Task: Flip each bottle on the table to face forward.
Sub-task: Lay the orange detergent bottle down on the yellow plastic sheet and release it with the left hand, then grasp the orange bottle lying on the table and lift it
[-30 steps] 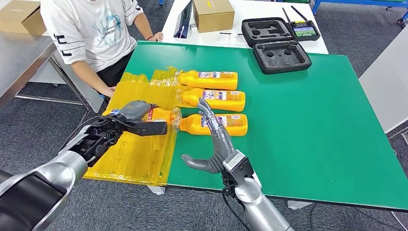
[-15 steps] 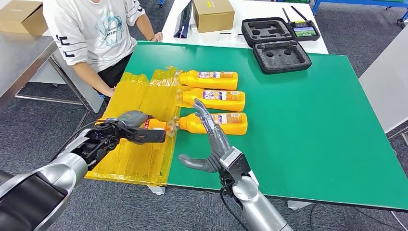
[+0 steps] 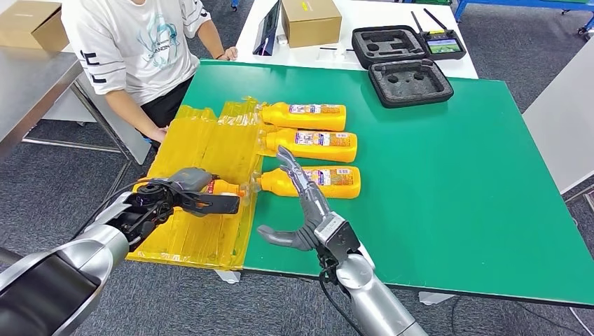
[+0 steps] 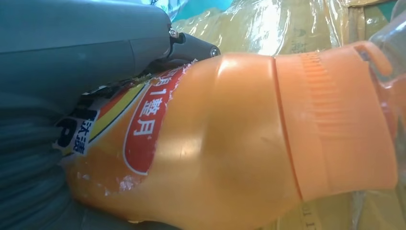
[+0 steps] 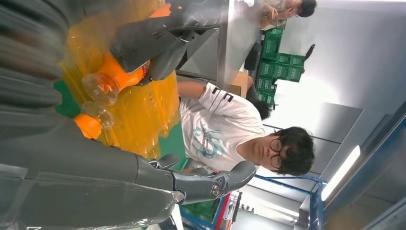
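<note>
Gripping an orange bottle (image 3: 223, 187) over the yellow plastic sheet (image 3: 203, 143), the left hand (image 3: 188, 187) wraps its fingers around the labelled body. Three more bottles (image 3: 314, 146) lie in a row on the green table (image 3: 455, 175) just beside that sheet. Near the sheet's edge, the right hand (image 3: 306, 210) hovers with fingers spread, holding nothing, beside the nearest bottle (image 3: 335, 180).

Three bottles (image 3: 313, 145) lie in a row mid-table (image 3: 455, 175), a plastic sheet (image 3: 203, 147) to their left; foam cases (image 3: 410, 82) sit behind, a person (image 3: 133, 49) at the far-left corner
</note>
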Available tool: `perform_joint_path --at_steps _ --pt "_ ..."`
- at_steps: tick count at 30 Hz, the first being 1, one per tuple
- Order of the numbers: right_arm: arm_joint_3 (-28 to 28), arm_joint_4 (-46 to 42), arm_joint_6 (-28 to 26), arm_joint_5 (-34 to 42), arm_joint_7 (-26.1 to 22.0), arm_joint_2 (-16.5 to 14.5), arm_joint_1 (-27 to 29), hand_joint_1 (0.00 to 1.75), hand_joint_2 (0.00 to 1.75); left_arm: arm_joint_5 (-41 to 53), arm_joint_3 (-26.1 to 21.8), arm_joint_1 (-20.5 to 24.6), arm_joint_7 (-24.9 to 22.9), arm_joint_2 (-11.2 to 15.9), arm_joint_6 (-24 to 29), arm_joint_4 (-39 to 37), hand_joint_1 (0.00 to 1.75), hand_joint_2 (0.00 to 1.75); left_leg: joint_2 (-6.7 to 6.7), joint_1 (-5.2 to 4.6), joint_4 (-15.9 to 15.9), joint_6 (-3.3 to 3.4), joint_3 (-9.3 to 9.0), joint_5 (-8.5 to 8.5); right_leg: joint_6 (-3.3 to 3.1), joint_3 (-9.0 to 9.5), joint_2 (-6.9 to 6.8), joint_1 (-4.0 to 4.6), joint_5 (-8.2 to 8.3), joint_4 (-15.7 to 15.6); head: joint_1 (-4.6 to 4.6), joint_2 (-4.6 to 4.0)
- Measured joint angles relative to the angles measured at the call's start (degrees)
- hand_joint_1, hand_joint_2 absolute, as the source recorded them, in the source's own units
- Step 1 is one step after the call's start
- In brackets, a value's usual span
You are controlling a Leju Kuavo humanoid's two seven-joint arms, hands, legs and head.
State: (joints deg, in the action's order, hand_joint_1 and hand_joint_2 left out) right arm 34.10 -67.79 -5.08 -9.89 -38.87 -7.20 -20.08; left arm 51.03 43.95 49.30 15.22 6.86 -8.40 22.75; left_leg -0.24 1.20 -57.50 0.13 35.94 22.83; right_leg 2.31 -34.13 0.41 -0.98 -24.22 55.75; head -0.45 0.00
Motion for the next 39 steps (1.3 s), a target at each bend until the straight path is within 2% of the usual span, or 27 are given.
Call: perform_joint_path --at_steps 2,3,8,12,13,17,27,33,39 --pt "0.0 0.3 0.0 -0.2 0.0 0.0 -0.1 0.0 1.75 0.0 0.0 0.0 0.6 -0.1 -0.2 -0.2 0.86 1.75 0.0 0.0 0.0 0.0 0.0 0.0 0.0 0.0 0.0 0.0 0.0 0.0 0.0 0.0" --pt "0.0 0.5 0.0 -0.2 -0.1 0.0 -0.1 0.0 1.75 0.0 0.0 0.0 1.0 -0.1 -0.4 -0.2 0.79 1.75 0.0 0.0 0.0 0.0 0.0 0.0 0.0 0.01 0.0 0.0 0.0 0.0 0.0 0.0" --pt "0.0 1.3 0.0 -0.4 -0.1 -0.2 -0.4 0.0 1.75 0.1 0.1 0.0 2.0 -0.1 -0.9 -0.5 0.79 1.75 0.0 0.0 0.0 0.0 -0.03 0.0 0.0 0.04 -0.01 0.0 0.0 0.0 0.01 0.0" --pt "0.0 1.8 -0.1 -0.4 -0.1 -0.3 -0.7 0.0 1.75 0.1 0.2 0.0 2.1 -0.1 -1.0 -0.5 0.03 1.75 -0.01 0.0 0.0 0.0 -0.04 0.0 0.0 0.05 -0.02 0.0 0.0 0.0 0.0 0.0" --pt "0.0 1.9 -0.2 -0.5 -0.1 -0.3 -0.7 0.0 1.75 0.0 0.2 0.0 2.3 -0.1 -1.2 -0.5 0.0 1.75 -0.01 0.0 0.0 0.0 -0.04 0.0 0.0 0.06 -0.02 0.0 0.0 0.0 0.0 0.0" --pt "0.0 2.3 -0.7 -0.8 -0.2 -0.4 -0.8 0.0 1.75 -0.2 0.3 0.2 6.2 0.0 -4.0 -0.6 0.0 0.0 -0.01 0.0 0.0 0.0 -0.06 -0.01 0.0 0.09 -0.02 0.0 0.0 0.0 0.01 0.0" --pt "0.1 3.6 -1.6 -1.3 0.0 -0.6 -1.9 0.0 1.75 -4.1 1.1 3.5 14.1 1.3 -17.7 -1.9 0.0 0.0 -0.04 0.0 0.0 -0.01 -0.15 -0.01 0.0 0.17 -0.03 0.0 0.0 0.0 0.01 0.0" --pt "0.2 3.7 -2.2 -1.2 0.7 -0.8 -1.9 0.0 1.75 -6.5 1.1 4.1 17.3 2.7 -21.4 -2.0 0.0 0.0 -0.02 0.01 0.0 -0.01 -0.16 -0.01 0.0 0.15 -0.02 0.01 0.0 0.0 0.01 0.0" --pt "0.3 3.7 -2.4 -1.3 1.1 -0.9 -1.8 0.0 1.75 -8.9 0.9 4.1 19.0 3.4 -22.6 -2.0 0.0 0.0 -0.02 0.01 0.0 -0.01 -0.16 -0.01 0.0 0.14 -0.02 0.01 0.0 0.0 0.01 0.0"
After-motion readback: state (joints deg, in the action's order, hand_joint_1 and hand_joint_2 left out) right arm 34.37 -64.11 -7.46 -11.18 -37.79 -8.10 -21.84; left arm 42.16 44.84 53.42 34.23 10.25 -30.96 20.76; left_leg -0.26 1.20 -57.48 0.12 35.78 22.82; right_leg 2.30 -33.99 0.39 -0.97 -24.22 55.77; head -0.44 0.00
